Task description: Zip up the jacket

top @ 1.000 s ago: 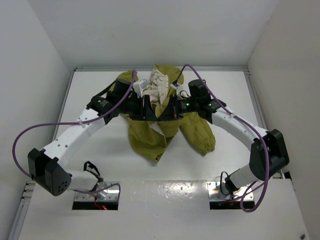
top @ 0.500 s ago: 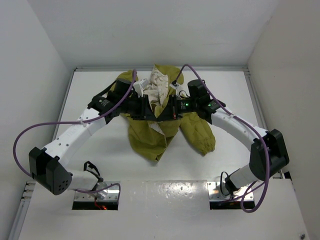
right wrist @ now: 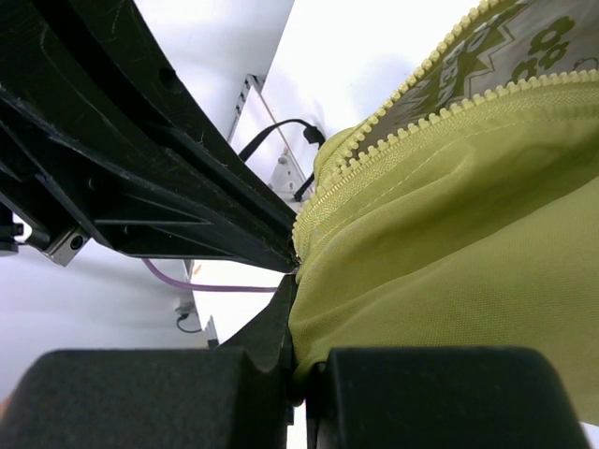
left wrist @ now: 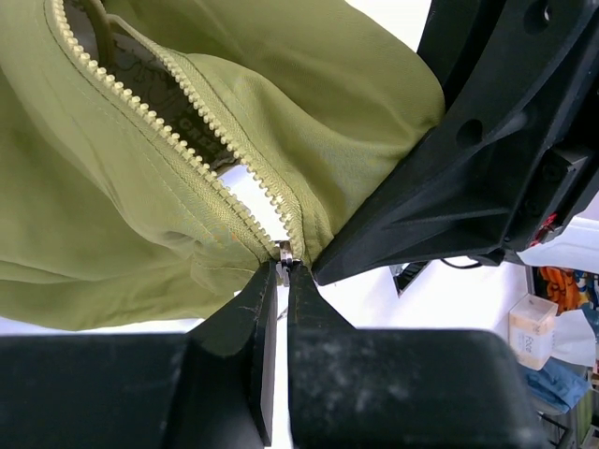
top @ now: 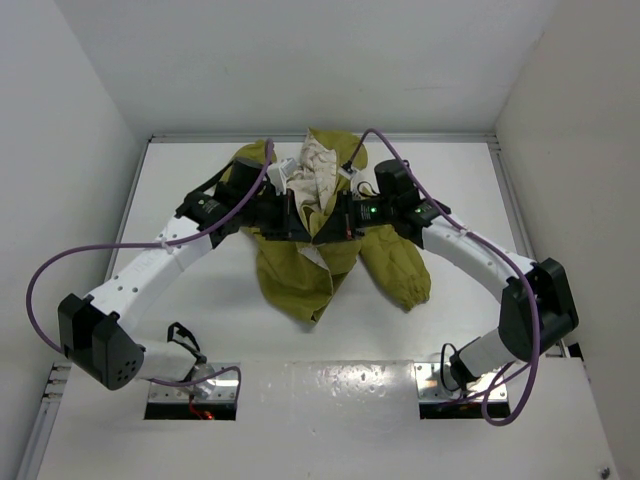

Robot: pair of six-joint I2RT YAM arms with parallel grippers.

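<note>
The olive-yellow jacket [top: 300,275] lies bunched at the table's far middle, its cream lining [top: 318,172] showing at the top. Both grippers meet over its front. My left gripper [top: 297,222] is shut on the metal zipper slider [left wrist: 284,253], where the two rows of cream zipper teeth [left wrist: 159,126] join; the teeth stand apart above it. My right gripper [top: 336,222] is shut on the jacket fabric [right wrist: 449,271] just beside the zipper, tip to tip with the left gripper [right wrist: 140,178]. The jacket also fills the left wrist view [left wrist: 103,215].
A jacket sleeve with an elastic cuff [top: 408,278] lies to the right under my right arm. White walls close the table on three sides. Purple cables [top: 60,265] loop from both arms.
</note>
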